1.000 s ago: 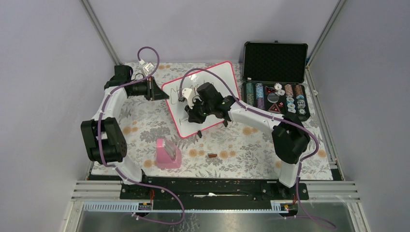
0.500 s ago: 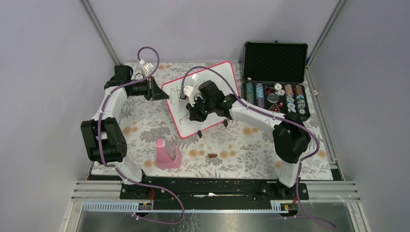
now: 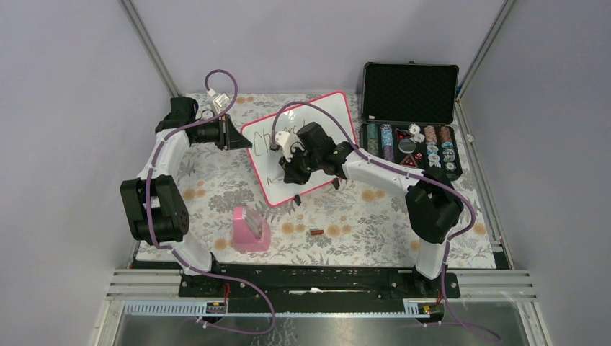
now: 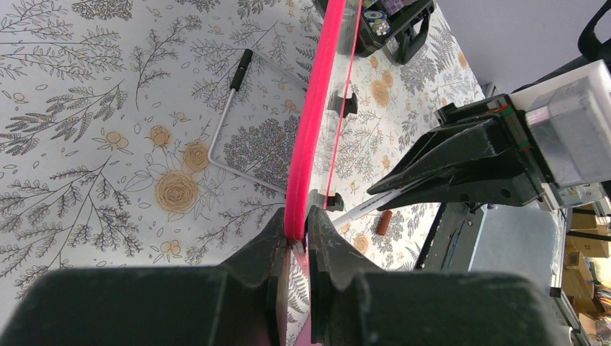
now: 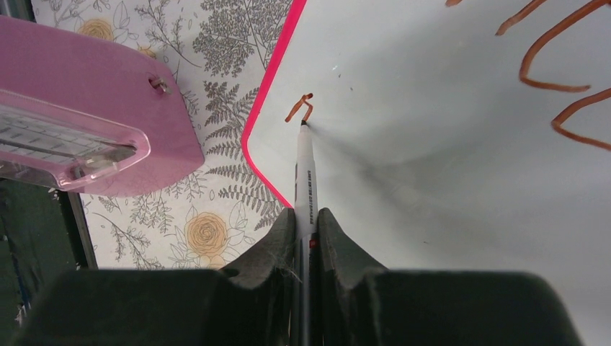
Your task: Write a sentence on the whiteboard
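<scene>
Since a second ago the right wrist has shifted slightly over the whiteboard (image 3: 328,115), so more of the first line of the sentence (image 3: 268,138) shows in the overhead view.

At the left, the left fingers (image 4: 297,220) are clamped on the board's pink frame, holding it tilted on the bench (image 3: 216,194). A pink holder (image 3: 250,228) and a small brown cap (image 3: 315,232) lie nearer the bases. Further right, the right fingers (image 5: 306,215) are pinched on the marker (image 5: 305,169). Its tip appears to touch the white surface just beside the frame, under a short fresh stroke (image 5: 301,107). A black case (image 3: 411,94) stands at the far right.

As I judge it, the tip sits so close to the edge that a stroke could run onto the frame. Pen pressure on a board gripped at one edge could also make it pivot or slip, spoiling the letters.

Only the left wrist view shows the clamp and the wire prop (image 4: 230,115) behind the board. Only the right wrist view shows the tip and new stroke up close.
</scene>
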